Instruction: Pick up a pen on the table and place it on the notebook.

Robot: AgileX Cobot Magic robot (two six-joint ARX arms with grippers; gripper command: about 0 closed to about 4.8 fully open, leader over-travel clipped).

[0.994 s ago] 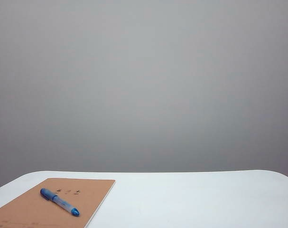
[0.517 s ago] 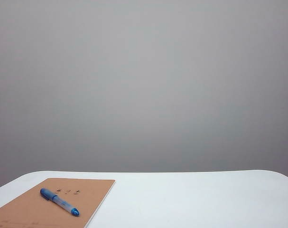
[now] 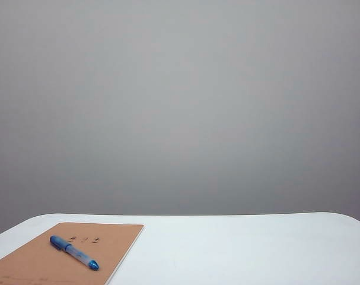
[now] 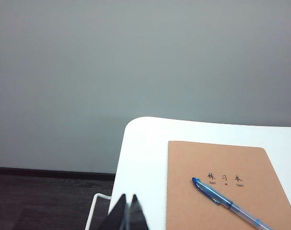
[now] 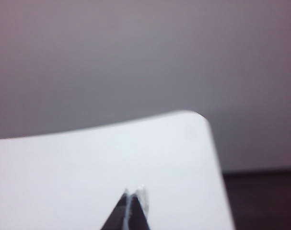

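Nothing shifted in the exterior view since a second ago: pen (image 3: 73, 252) still flat and diagonal on the notebook (image 3: 31, 261), dark cap toward the printed marks (image 3: 85, 240), blue tip toward the near right edge. Notebook flat at the left near part of the white table (image 3: 239, 249). Left gripper (image 4: 127, 212) raised beside the table's edge, close to the notebook, fingers pressed together, empty. Right gripper (image 5: 134, 201) over bare tabletop near a rounded corner, tips likewise pressed together, holding nothing.
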